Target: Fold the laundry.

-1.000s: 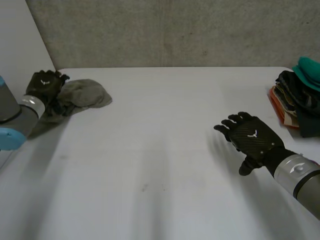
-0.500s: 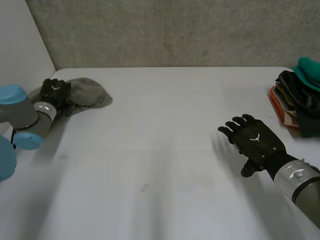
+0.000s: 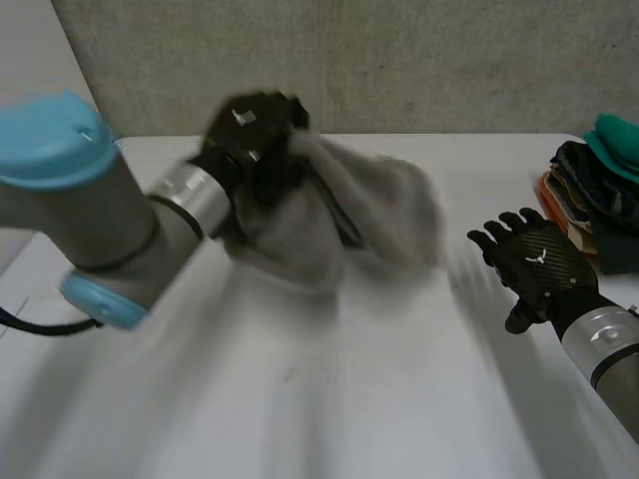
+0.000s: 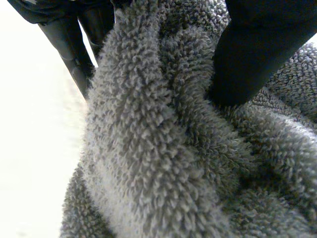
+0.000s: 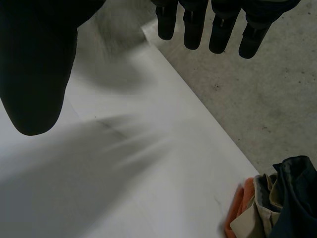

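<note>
- The left hand is closed on a grey towel and held up above the white table.
- In the left wrist view the thumb presses into a bunched fold of the looped cloth from one side. The fingers lie against it on the other side, so the fold is pinched between them.
- The towel hangs from that hand in a crumpled mass and spreads out from it toward the right hand.
- I cannot tell whether an edge or a corner is gripped, nor whether the towel's lower side touches the table.
- The right hand is open and holds nothing. Its fingers are straight and spread, its thumb stands apart, and its palm is turned down over the table.
- It is apart from the towel, with bare table between its fingertips and the cloth.
- A pile of dark, orange and teal clothes lies on the table just beyond the right hand, on the side away from the left hand. In the right wrist view it sits in the lower right corner.
</note>
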`<state>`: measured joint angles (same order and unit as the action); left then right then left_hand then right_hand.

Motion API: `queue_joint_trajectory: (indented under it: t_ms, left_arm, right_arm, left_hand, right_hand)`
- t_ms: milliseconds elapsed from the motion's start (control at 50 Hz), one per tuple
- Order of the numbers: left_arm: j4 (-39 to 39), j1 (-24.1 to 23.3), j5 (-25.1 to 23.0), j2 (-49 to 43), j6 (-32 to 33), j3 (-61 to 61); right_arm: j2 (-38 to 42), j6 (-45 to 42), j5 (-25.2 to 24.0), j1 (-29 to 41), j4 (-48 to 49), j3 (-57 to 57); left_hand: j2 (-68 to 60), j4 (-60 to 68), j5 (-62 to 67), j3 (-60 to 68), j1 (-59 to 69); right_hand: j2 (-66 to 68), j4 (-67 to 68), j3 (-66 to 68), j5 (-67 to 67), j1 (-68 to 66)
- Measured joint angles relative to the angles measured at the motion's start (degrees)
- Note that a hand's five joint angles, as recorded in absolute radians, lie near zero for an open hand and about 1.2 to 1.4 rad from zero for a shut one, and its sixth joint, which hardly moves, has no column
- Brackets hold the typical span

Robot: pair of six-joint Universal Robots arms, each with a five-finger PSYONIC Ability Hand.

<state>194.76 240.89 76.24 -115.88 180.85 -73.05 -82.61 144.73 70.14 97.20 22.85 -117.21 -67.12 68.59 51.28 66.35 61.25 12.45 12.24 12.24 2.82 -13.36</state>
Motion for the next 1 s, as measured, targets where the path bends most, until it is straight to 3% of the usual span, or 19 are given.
queue_joint_trajectory:
  t_ms: [120,160,260,300,380,500,600,680,780,960,1000]
  left_arm:
    - [-3.5,-4.8,0.5,-6.7,4.2,-0.4]
    - [-6.0,-6.3,0.8,-9.4,5.7,0.1]
    - [-9.8,-7.7,2.2,-12.1,7.0,1.3]
    - [-10.9,-7.9,4.8,-12.0,7.2,1.6]
    - [-11.8,-7.9,10.4,-9.1,7.1,0.8]
    - [-12.3,-7.6,16.9,1.1,7.0,-6.4]
    - [-11.5,-6.8,18.2,9.7,6.8,-15.6]
    - [-10.4,-5.9,18.2,13.2,6.5,-21.9]
    - [-8.6,-5.5,18.0,11.5,5.8,-25.8]
    - [-1.2,-5.9,17.8,-0.5,4.6,-23.6]
    - [0.9,-6.0,17.8,-1.9,4.7,-23.0]
  right_arm:
    - [-0.3,0.0,-0.1,0.0,-0.1,-0.1]
    - [-0.3,0.0,-0.1,0.0,-0.2,-0.1]
    - [-0.4,0.3,0.1,0.1,-0.7,0.0]
    - [-0.6,1.1,0.2,0.2,-1.5,0.1]
    - [-1.4,4.6,0.1,0.3,-5.4,1.3]
    - [-2.8,14.0,-0.5,0.3,-18.4,6.0]
    - [-2.9,20.1,-0.8,0.7,-26.9,9.6]
    - [-1.7,24.3,-0.8,1.8,-28.0,11.3]
    - [4.3,30.1,-0.3,5.7,-24.3,13.4]
    - [16.3,34.3,3.3,13.9,-16.3,18.5]
    - [18.9,34.2,4.7,15.3,-15.0,20.0]
  left_hand:
    - [4.9,-5.4,-1.1,-3.4,-1.7]
    - [18.9,-20.2,-13.0,-17.8,-15.2]
    - [30.4,-32.0,-24.9,-29.3,-25.1]
    - [40.1,-41.4,-34.3,-39.1,-35.4]
    - [49.6,-51.4,-44.2,-48.4,-43.1]
    - [52.1,-53.9,-46.8,-51.2,-45.8]
    - [52.1,-53.9,-46.8,-51.2,-45.8]
    - [52.1,-53.9,-46.8,-51.2,-45.8]
    - [52.1,-53.9,-46.8,-51.2,-45.8]
    - [51.8,-53.5,-46.1,-51.0,-45.5]
    - [43.1,-45.1,-37.6,-43.0,-36.8]
  right_hand:
    - [0.0,0.0,0.0,0.0,0.0]
    - [0.0,0.0,0.0,0.0,0.0]
    - [0.0,0.0,0.0,0.0,0.0]
    - [0.0,0.0,0.0,0.0,0.0]
    - [0.0,0.0,0.0,0.0,0.0]
    - [0.0,0.0,0.0,0.0,0.0]
    - [0.0,0.0,0.0,0.0,0.0]
    - [0.0,0.0,0.0,0.0,0.0]
    - [0.0,0.0,0.0,0.0,0.0]
    - [0.9,1.4,1.3,1.2,-0.5]
    - [4.8,4.9,4.9,4.6,-3.5]
